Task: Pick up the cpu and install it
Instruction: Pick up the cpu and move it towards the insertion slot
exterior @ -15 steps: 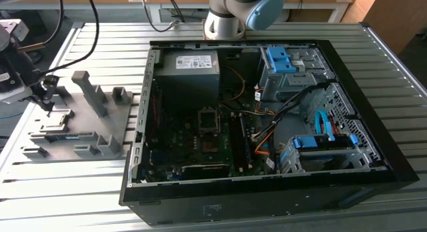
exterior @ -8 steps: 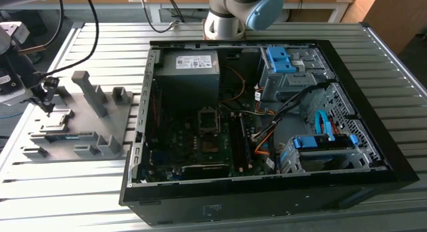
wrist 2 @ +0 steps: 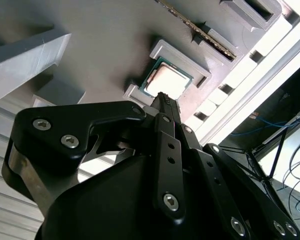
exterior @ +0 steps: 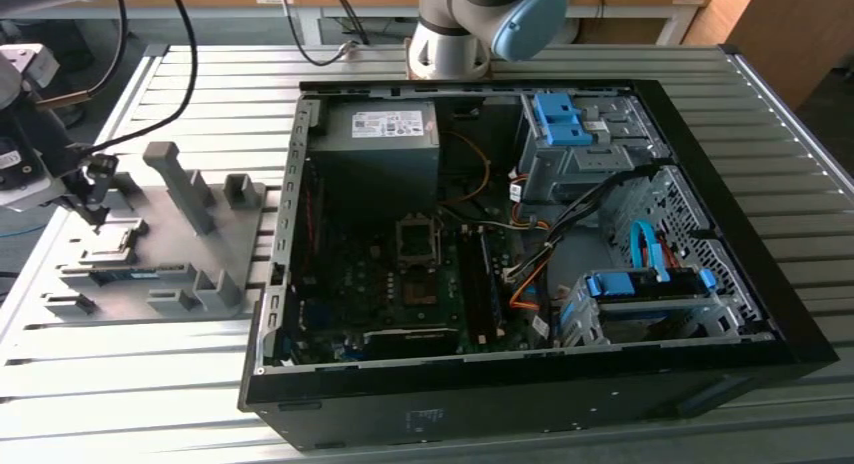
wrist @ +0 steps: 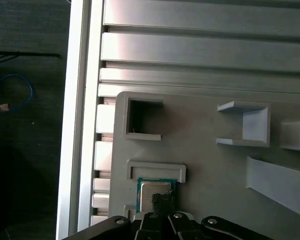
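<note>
Grey tray (wrist: 205, 165): cpu (wrist: 149, 190) nested; hand (wrist: 161, 198) fingers together, just over it.

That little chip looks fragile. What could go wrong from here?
The gripper is right at the cpu, which sits inside a snug raised frame on the grey holder; a slightly off-centre grasp might tilt or jam it. The socket lies deep in the open computer case beside loose cables, which might snag the arm.

Low pocket walls (wrist: 156, 170) hem the cpu (wrist: 151, 191) just beneath the gripper (wrist: 162, 199); a tall upright fin (wrist: 280, 184) stands well off to its side.
</note>
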Robot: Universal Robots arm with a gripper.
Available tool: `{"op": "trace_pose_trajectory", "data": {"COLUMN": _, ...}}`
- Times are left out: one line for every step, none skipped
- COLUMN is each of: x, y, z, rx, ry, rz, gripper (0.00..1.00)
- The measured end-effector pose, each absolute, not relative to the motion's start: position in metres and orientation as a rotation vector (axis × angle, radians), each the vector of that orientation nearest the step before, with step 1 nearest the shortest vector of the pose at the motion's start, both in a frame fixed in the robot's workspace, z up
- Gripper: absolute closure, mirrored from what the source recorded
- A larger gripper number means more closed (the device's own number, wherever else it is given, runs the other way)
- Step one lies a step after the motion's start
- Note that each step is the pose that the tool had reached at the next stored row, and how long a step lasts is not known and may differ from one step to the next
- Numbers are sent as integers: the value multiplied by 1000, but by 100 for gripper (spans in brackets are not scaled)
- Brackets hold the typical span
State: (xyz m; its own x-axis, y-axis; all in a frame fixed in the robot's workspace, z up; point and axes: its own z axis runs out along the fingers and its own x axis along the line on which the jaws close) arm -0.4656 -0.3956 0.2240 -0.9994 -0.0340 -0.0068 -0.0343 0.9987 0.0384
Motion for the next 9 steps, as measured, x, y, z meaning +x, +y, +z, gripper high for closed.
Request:
{"op": "trace_pose_trajectory", "data": {"x": -466, "y": -396, "z": 224, "rx": -54, "ry": 3134, "rz": 60, "gripper": 90}}
{"op": "trace_pose_trajectory", "data": {"x": -467, "y": -396, "z": 224, "rx": -53, "ry": 3135, "rz": 60, "gripper": 90}}
{"op": "trace_pose_trajectory", "data": {"x": -467, "y": -396, "z": 224, "rx": -54, "ry": 3134, "rz": 60, "gripper": 90}}
{"op": "trace_pose_trajectory", "data": {"x": -467, "y": -396, "z": 223, "rx": -54, "ry": 3134, "rz": 60, "gripper": 90}}
{"op": "trace_pose_trajectory", "data": {"x": -468, "y": -396, "z": 223, "rx": -54, "ry": 3135, "rz": 60, "gripper": 90}}
{"op": "trace_pose_trajectory", "data": {"x": -468, "y": -396, "z": 222, "rx": -54, "ry": 3134, "rz": 60, "gripper": 90}}
{"op": "trace_pose_trajectory", "data": {"x": -469, "y": -396, "z": 221, "rx": -54, "ry": 3134, "rz": 60, "gripper": 90}}
{"op": "trace_pose_trajectory", "data": {"x": -469, "y": -396, "z": 220, "rx": -54, "ry": 3134, "rz": 60, "gripper": 90}}
{"op": "trace_pose_trajectory", "data": {"x": -469, "y": -396, "z": 219, "rx": -54, "ry": 3135, "rz": 60, "gripper": 90}}
